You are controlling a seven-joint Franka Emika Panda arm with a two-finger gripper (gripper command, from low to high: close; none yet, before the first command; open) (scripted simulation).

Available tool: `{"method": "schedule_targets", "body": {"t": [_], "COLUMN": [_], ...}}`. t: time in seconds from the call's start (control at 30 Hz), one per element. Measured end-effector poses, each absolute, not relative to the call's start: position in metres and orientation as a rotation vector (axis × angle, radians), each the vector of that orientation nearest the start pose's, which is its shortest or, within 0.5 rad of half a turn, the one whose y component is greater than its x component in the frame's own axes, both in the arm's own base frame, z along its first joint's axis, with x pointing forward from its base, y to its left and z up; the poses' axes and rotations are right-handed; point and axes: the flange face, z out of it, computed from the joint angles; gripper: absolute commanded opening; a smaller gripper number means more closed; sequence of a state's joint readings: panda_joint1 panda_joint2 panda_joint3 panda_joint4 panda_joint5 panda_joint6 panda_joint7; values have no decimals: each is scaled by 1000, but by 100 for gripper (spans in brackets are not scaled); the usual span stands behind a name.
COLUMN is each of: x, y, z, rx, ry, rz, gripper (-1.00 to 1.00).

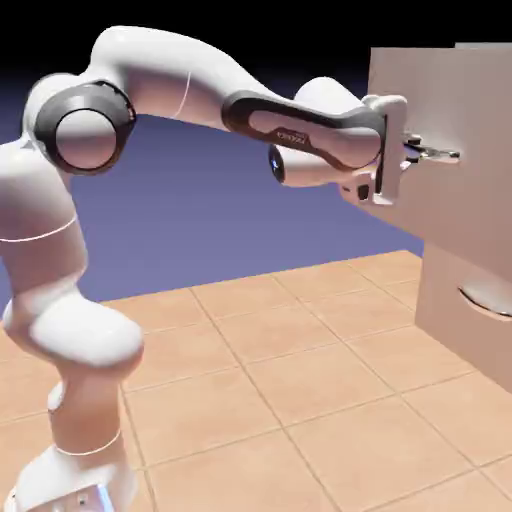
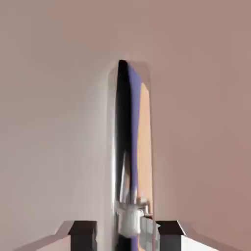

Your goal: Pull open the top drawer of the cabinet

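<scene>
The claw (image 1: 432, 153) is clamped narrow on the handle (image 2: 131, 162) of the top drawer (image 1: 440, 110), high on the cabinet (image 1: 465, 260) at the exterior view's right. That handle looks stiff, smooth and slippery; I judge its middle the best hold, and the drawer should slide stiffly. Two drawers and two handles show; the lower handle (image 1: 487, 298) is untouched

Glossy white rounded arm (image 1: 60, 250) showing dark grey joint rings, black forearm panel w/ small lettering; grey fingertips (image 2: 82, 234).
</scene>
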State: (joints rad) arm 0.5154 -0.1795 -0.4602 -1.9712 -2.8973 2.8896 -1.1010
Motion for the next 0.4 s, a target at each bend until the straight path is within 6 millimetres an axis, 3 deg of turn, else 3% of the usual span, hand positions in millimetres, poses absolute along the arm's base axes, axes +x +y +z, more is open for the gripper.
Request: {"method": "schedule_targets", "body": {"t": [0.2,0.23,0.3,0.4], "x": [489,488,488,453], "y": [27,27,28,28], "z": [563,563,563,563], "rx": [-611,-612,-614,-613], "ry": [1483,1482,1482,1482], "rz": [-615,-615,-613,-612], "gripper": [-100,100,100,100]}}
